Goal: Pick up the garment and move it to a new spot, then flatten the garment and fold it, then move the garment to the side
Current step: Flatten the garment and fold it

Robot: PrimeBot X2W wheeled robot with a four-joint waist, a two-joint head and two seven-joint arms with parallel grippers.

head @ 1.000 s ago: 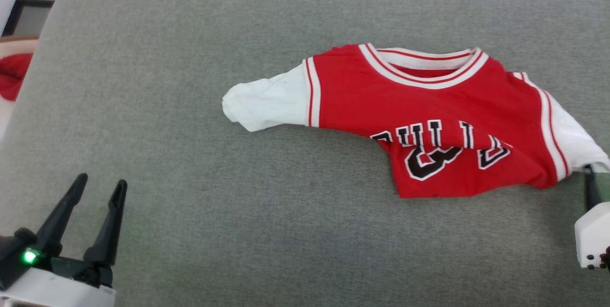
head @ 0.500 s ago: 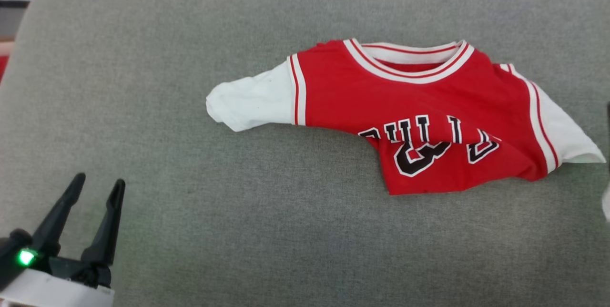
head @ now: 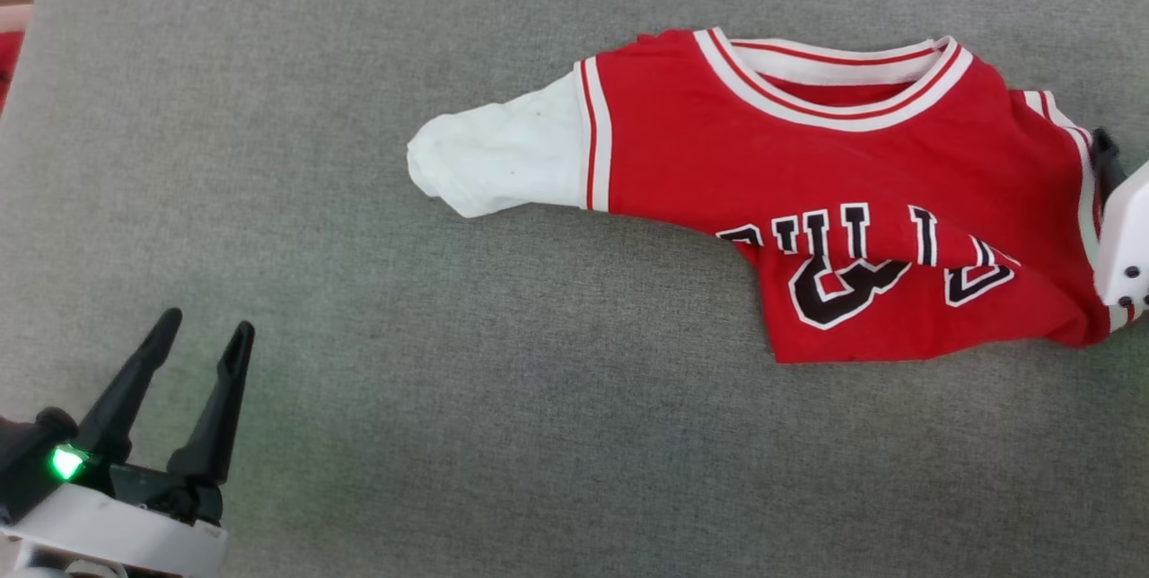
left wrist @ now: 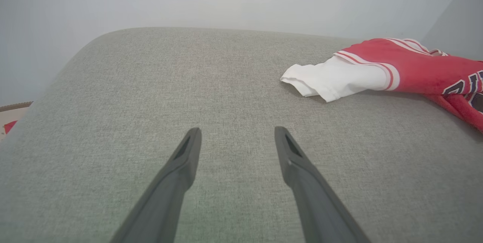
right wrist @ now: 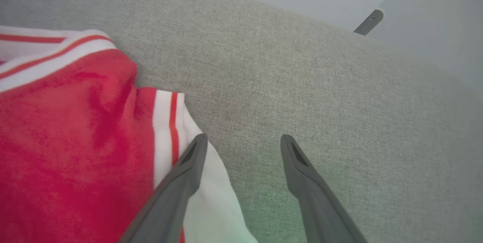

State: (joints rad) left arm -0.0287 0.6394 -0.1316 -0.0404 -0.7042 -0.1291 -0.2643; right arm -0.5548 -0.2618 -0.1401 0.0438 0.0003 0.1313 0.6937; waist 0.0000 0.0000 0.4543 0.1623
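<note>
We see the garment [head: 808, 192] lying rumpled on the grey cushion [head: 359, 434], right of centre, its long axis running sleeve to sleeve across us. Our right tool [right wrist: 244, 137] hangs spread wide at the right sleeve [right wrist: 219, 205], one finger over the white cloth, gripping nothing. Our left tool [head: 207, 320], also spread wide and empty, sits well apart from the left sleeve [head: 494, 156]. The right arm is nearer.

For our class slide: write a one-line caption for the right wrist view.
Open right gripper at the white sleeve of the garment on grey cushion.
</note>
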